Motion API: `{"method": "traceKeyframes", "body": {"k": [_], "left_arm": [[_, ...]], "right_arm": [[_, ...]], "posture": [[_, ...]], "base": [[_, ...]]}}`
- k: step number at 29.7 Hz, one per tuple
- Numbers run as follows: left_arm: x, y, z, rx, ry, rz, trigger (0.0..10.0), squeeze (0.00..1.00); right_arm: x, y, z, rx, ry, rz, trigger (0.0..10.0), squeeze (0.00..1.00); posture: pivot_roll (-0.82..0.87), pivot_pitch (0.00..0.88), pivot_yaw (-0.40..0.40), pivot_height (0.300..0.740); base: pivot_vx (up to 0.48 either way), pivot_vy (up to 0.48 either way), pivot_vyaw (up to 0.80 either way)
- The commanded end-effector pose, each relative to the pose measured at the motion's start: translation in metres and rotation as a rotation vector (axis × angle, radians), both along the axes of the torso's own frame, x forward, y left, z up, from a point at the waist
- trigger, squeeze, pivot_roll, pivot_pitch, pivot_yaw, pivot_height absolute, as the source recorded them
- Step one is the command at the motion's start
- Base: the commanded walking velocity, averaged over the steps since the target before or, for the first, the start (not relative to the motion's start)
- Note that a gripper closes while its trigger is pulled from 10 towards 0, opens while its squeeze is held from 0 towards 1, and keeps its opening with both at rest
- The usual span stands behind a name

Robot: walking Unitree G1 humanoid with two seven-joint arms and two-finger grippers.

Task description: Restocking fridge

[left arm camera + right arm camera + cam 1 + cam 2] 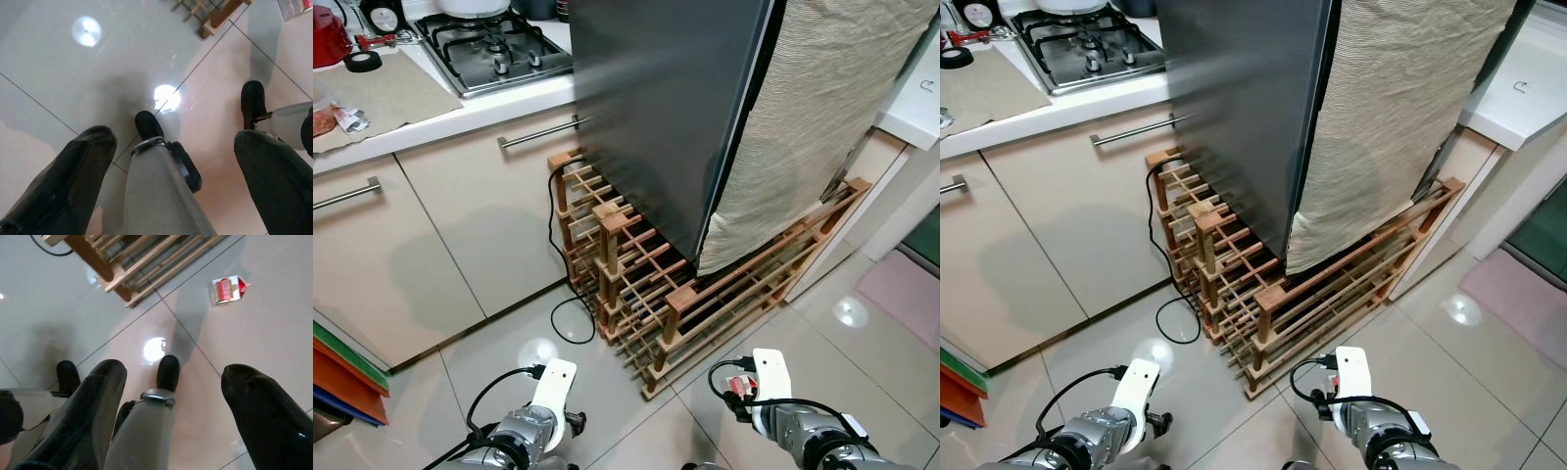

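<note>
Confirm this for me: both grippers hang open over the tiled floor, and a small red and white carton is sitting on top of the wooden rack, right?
Not quite. The carton lies on the floor tiles, apart from the wooden rack, as the right wrist view shows. The rest holds: left gripper and right gripper both hang open over the floor.

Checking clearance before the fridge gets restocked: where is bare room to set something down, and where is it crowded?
Bare tile lies between the wooden rack and both grippers, left gripper and right gripper; a small carton sits on it. The counter's cloth is partly free. Around the fridge it's crowded by rack and cable.
</note>
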State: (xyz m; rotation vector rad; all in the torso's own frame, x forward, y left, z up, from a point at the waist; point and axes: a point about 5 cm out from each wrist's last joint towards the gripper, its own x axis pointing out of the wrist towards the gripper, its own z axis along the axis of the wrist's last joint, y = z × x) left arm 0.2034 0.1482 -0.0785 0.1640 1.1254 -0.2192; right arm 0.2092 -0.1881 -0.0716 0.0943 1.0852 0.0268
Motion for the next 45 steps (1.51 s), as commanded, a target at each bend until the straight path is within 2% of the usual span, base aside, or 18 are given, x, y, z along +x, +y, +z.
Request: {"method": "traceKeyframes", "body": {"k": [1,8,14,30,32,45], "left_arm": [[0.0004,-0.0012,0.0002,-0.003,-0.004,-0.021,10.0,0.00],[0.0015,-0.0021,0.0008,0.007,-0.006,-0.047,10.0,0.00],[0.0022,-0.0019,0.0011,0.004,-0.014,-0.032,10.0,0.00],[0.0010,-0.0011,0.0006,0.024,-0.002,-0.078,10.0,0.00],[0.0015,-0.0016,0.0010,0.030,-0.001,-0.105,10.0,0.00],[0.0022,-0.0028,0.0012,0.028,-0.007,-0.096,10.0,0.00]], "right_arm": [[-0.0051,-0.0010,-0.0025,0.003,0.019,0.013,10.0,0.00],[-0.0052,-0.0005,-0.0026,0.044,0.011,-0.038,10.0,0.00],[-0.0034,-0.0013,-0.0014,0.013,0.009,0.028,10.0,0.00],[-0.0042,-0.0020,-0.0017,-0.022,0.020,0.080,10.0,0.00],[-0.0043,-0.0025,-0.0018,-0.021,0.021,0.071,10.0,0.00],[-0.0040,-0.0035,-0.0014,-0.019,0.019,0.064,10.0,0.00]], "posture": [[0.06,0.023,-0.013,0.740],[0.06,0.019,-0.018,0.740],[0.07,0.022,-0.021,0.740],[0.06,0.000,-0.013,0.740],[0.07,0.000,-0.014,0.740],[0.07,0.000,-0.022,0.740]], "base": [[0.000,0.000,0.00],[0.000,0.000,0.00],[0.000,0.000,0.00],[0.000,0.000,0.00],[0.000,0.000,0.00],[0.000,0.000,0.00]]}}
